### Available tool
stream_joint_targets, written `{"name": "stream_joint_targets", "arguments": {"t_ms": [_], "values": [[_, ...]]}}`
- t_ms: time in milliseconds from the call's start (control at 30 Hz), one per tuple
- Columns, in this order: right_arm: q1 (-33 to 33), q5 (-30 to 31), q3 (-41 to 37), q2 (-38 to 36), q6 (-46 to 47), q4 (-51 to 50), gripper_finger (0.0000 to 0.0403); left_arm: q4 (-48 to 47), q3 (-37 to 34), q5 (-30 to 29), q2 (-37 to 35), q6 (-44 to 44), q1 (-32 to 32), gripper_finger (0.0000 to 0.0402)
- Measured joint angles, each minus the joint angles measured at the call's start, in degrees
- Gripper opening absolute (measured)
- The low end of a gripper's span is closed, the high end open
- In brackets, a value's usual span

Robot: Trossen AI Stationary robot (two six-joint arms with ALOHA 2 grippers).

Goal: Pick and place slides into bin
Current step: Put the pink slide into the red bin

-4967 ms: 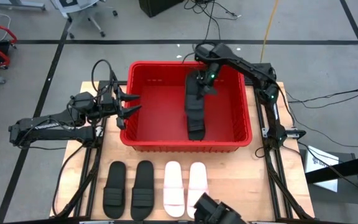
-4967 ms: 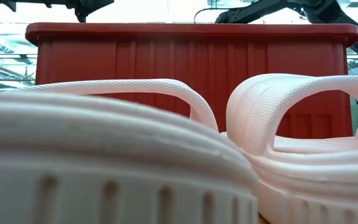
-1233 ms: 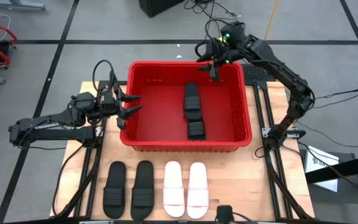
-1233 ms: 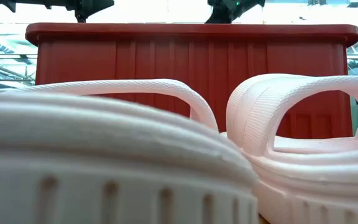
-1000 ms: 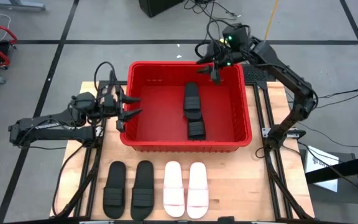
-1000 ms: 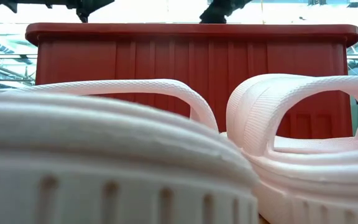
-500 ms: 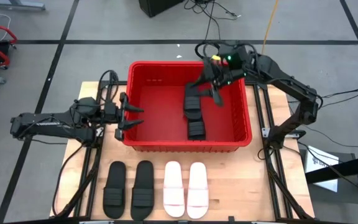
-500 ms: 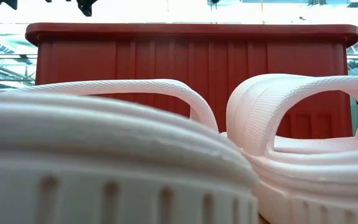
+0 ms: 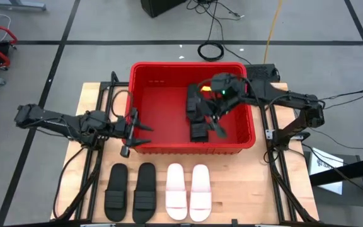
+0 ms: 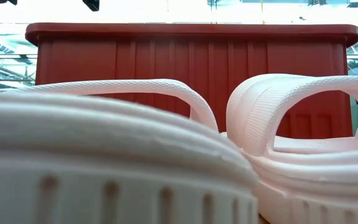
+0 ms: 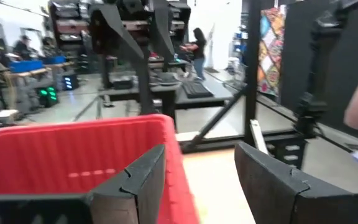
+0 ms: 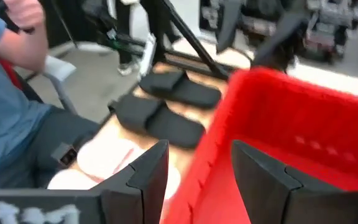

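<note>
From table height we see little beyond two pale pink-white ribbed slides [image 10: 166, 155] before the large red plastic bin's [image 10: 191, 62] wall, its inside hidden. From above, two black slides [image 9: 195, 113] lie in it, partly covered by our right gripper [image 9: 213, 120], fingers spread and empty; our left gripper [image 9: 131, 131] gapes at its near-left corner. Two black slides [image 9: 131, 191] wait on the wooden table [image 9: 244, 183], and a seated person [image 12: 17, 106] shows beyond.

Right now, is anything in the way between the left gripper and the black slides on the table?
Nothing visible. The left gripper hangs open at the red bin's front left corner, and the two black slides lie on the table just below it in the high view, with bare wood between.
</note>
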Motion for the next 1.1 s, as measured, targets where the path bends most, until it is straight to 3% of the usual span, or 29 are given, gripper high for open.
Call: {"name": "stream_joint_targets", "arguments": {"t_ms": [233, 467, 667, 933, 1100], "values": [[6.71, 0.11, -11.06, -1.64, 4.28, 15.35, 0.0164, 2.05, 0.00, -4.78, 2.45, 0.08, -7.86, 0.0198], [13.46, 13.89, -16.10, -3.26, 4.77, 21.55, 0.0164, 1.97, -0.03, -11.29, 3.46, -1.28, -15.10, 0.0198], [19.70, 16.07, -18.81, -3.72, 8.71, 25.57, 0.0164, 5.38, -0.04, -14.45, 6.93, -1.56, -20.37, 0.0198], [27.49, 28.61, -22.63, -3.64, 10.41, 28.44, 0.0164, 9.16, -0.04, -14.74, 13.25, -7.13, -23.50, 0.0198], [30.64, 29.80, -26.97, -3.64, 10.60, 35.01, 0.0164, 10.89, -0.04, -14.73, 17.66, -11.69, -23.82, 0.0198]]}}
